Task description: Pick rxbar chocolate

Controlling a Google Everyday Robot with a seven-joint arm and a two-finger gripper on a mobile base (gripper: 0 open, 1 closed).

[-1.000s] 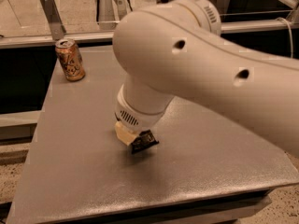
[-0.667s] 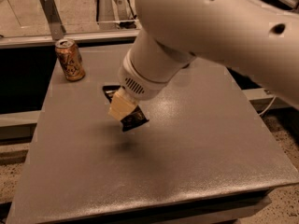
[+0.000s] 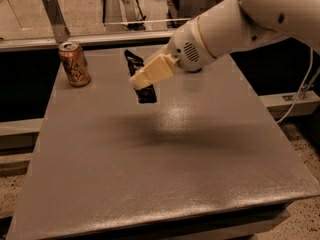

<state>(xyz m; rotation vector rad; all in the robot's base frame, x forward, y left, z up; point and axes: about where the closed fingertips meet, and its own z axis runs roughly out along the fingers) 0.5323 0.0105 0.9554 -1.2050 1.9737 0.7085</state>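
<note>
The rxbar chocolate (image 3: 133, 63) is a flat black bar, seen near the back middle of the grey table (image 3: 160, 184). My gripper (image 3: 141, 82), with cream-coloured fingers (image 3: 152, 70), is shut across the bar's middle. The bar hangs tilted in the grip, one end (image 3: 147, 95) sticking out below the fingers. A soft shadow on the table in front of it shows the bar is held above the surface. The white arm (image 3: 225, 26) reaches in from the upper right.
An orange can (image 3: 74, 64) stands upright at the table's back left, apart from the bar. A metal post (image 3: 54, 16) rises behind the can. A ledge runs along the table's back edge. A cable (image 3: 301, 90) hangs off the right side.
The arm has swung up and back toward the far side of the table, carrying the black bar with it. The gripper now sits higher and farther from the table's middle.
</note>
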